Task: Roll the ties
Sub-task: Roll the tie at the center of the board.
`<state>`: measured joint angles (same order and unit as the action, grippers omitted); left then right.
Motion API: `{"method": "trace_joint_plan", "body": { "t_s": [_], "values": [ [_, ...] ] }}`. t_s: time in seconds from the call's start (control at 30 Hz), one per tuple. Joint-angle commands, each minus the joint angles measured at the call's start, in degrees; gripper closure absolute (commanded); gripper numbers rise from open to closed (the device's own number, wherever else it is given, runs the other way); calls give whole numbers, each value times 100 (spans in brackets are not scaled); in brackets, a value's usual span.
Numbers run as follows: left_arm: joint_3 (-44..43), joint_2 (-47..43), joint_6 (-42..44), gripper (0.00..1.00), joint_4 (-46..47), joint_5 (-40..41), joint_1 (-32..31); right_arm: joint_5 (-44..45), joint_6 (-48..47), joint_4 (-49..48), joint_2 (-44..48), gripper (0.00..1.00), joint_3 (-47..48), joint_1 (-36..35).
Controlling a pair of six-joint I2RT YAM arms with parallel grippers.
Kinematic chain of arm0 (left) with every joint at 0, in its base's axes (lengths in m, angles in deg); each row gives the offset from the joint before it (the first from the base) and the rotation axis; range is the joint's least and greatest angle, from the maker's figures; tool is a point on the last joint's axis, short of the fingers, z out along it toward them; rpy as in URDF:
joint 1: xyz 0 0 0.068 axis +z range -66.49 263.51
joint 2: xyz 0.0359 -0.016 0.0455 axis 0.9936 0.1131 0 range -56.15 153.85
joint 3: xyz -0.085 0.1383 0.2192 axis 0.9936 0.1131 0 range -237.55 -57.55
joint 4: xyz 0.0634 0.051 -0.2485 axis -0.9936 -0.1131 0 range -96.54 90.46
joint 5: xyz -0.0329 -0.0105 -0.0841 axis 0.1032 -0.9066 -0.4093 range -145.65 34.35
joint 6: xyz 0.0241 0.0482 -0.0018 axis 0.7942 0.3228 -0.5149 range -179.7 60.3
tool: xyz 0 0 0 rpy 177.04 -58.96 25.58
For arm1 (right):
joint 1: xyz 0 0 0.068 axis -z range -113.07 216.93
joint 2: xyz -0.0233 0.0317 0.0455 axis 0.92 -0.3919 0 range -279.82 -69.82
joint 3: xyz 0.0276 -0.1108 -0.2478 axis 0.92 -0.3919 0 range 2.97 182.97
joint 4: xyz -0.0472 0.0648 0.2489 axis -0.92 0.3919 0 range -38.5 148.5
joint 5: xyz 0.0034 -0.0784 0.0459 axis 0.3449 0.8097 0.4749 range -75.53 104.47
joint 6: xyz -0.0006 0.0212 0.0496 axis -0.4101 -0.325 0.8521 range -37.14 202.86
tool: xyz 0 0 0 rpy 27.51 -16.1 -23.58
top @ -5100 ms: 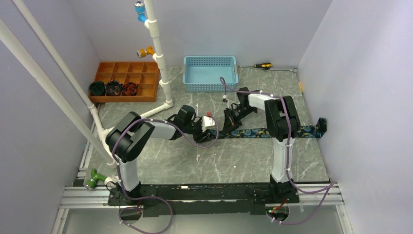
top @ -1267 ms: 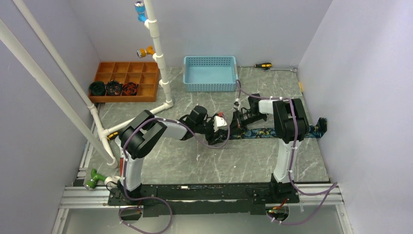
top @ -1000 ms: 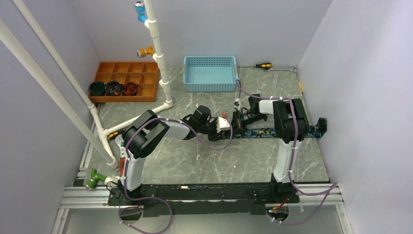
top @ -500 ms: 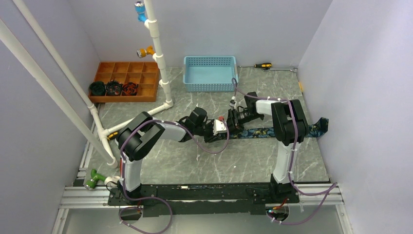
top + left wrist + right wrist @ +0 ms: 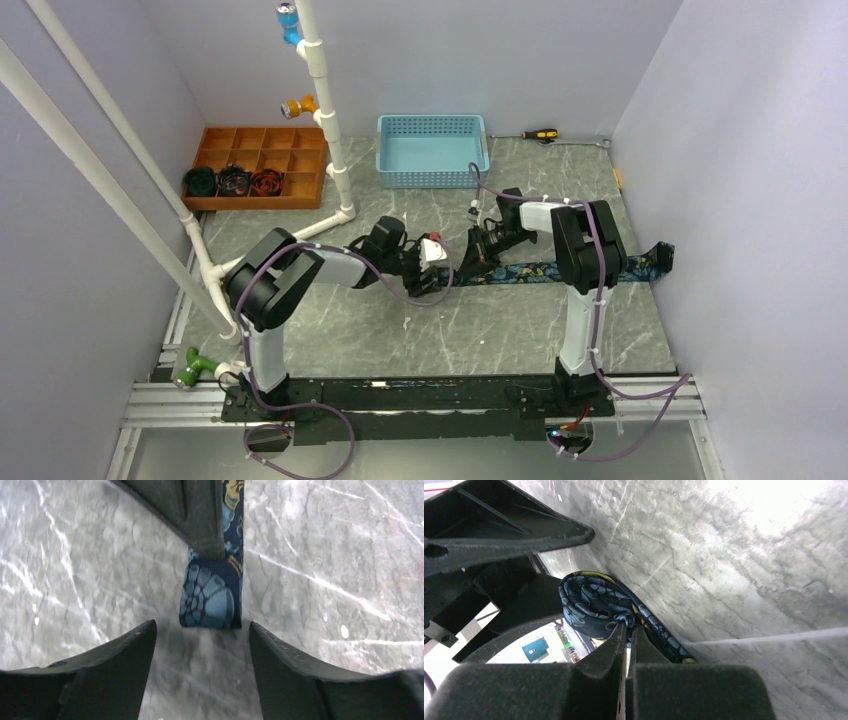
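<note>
On the grey tabletop (image 5: 400, 330) the tie (image 5: 525, 270) stretches from the centre to the right wall. The right claw (image 5: 624, 630) pinches its rolled left end. The left claw (image 5: 201, 626), spread open, has drawn back leftward.

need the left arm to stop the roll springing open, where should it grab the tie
Probably pinch the rolled end of the tie across its side edges, coming low along the table from the left. The open left gripper lines up with it there; the right gripper is shut on it from opposite.
</note>
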<state>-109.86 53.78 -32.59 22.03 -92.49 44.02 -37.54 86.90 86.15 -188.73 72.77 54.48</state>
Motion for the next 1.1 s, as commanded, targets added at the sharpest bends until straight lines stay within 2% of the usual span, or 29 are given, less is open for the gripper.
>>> {"method": "trace_joint_plan", "body": {
  "t_s": [0.0,0.2,0.33,0.5,0.6,0.7,0.8,0.87,1.0,1.07],
  "values": [
    [550,-130,-63,22,-242,52,59,1017,-347,22,-365,100,220,-47],
    [722,83,-574,19,660,-51,72,1294,-494,-28,-399,100,112,-61],
    [364,528,-1365,23,1046,-133,35,1306,-472,-192,-270,100,-152,-75],
    [338,1013,-1844,29,1912,-339,-180,1248,-416,-292,-371,100,-133,-108],
    [362,1230,-2031,37,2346,-311,-320,1217,-412,-304,-402,100,-124,-110],
    [387,1408,-2051,55,2415,-167,-404,1189,-324,-373,-395,100,-158,-117],
    [464,1256,-1830,67,2015,79,-418,1070,-116,-597,-302,100,-284,-136],
    [485,1024,-1542,71,1488,362,-421,896,-2,-677,-237,100,-308,-178],
    [354,642,-968,74,96,733,-414,692,-54,-247,-29,81,-39,-143],
    [312,558,-816,74,-302,828,-412,602,-158,2,200,72,78,-55]
  ]
}}
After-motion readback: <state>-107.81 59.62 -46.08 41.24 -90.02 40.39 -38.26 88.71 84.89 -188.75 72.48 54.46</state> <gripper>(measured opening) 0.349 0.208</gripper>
